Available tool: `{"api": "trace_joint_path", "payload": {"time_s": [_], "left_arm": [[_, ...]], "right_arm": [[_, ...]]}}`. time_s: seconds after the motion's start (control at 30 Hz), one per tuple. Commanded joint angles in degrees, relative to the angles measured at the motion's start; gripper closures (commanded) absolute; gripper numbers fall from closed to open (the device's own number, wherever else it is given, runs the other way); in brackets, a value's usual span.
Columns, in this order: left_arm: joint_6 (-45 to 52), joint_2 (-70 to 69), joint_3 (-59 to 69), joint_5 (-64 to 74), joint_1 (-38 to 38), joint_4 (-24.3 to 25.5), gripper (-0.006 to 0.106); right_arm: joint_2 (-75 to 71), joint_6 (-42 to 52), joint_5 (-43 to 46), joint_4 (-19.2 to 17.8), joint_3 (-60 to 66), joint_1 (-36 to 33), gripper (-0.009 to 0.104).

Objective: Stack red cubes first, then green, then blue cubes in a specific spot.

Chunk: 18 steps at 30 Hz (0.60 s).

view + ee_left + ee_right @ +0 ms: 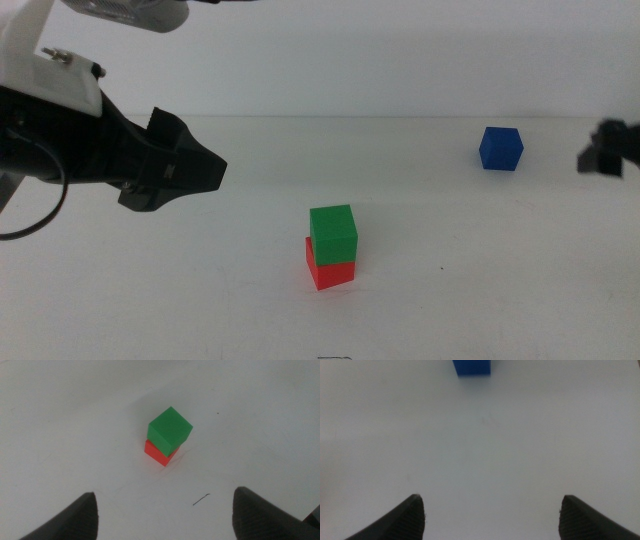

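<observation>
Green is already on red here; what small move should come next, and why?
Probably the right gripper should advance to the blue cube. Its jaws are open, the cube lies apart on the table, and the green cube atop the red cube has a bare top.

One red cube (329, 270), one green cube (333, 233), one blue cube (500, 148).

lab bench | plain white tabletop (150, 300) | toy cubes, robot arms

A matt, plain finish is shown by the small solid green cube (170, 431), the bright-red cube (156, 454) and the dark-blue cube (500, 148). The smooth white bench (500, 280) is faintly sheened. A fine knurled texture is seen on the dark left end effector (165, 515) jaws.
</observation>
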<state>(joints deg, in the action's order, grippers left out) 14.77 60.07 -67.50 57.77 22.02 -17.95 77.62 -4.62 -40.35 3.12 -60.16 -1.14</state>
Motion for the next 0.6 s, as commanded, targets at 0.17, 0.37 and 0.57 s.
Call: {"api": "trace_joint_path", "payload": {"time_s": [0.17, 0.37, 0.57], "left_arm": [[-0.16, -1.04, -1.60, -2.80, 0.05, -1.24, 0.011], [-0.16, -1.04, -1.60, -2.80, 0.05, -1.24, 0.011], [-0.16, -1.04, -1.60, -2.80, 0.05, -1.24, 0.011]], "right_arm": [[16.65, 1.58, -2.99, -0.67, -21.97, 0.26, 0.017], [31.70, 2.59, -8.41, -0.67, -39.14, 0.21, 0.017], [43.90, 2.70, -8.61, -1.15, -53.58, -0.18, 0.017]]}}
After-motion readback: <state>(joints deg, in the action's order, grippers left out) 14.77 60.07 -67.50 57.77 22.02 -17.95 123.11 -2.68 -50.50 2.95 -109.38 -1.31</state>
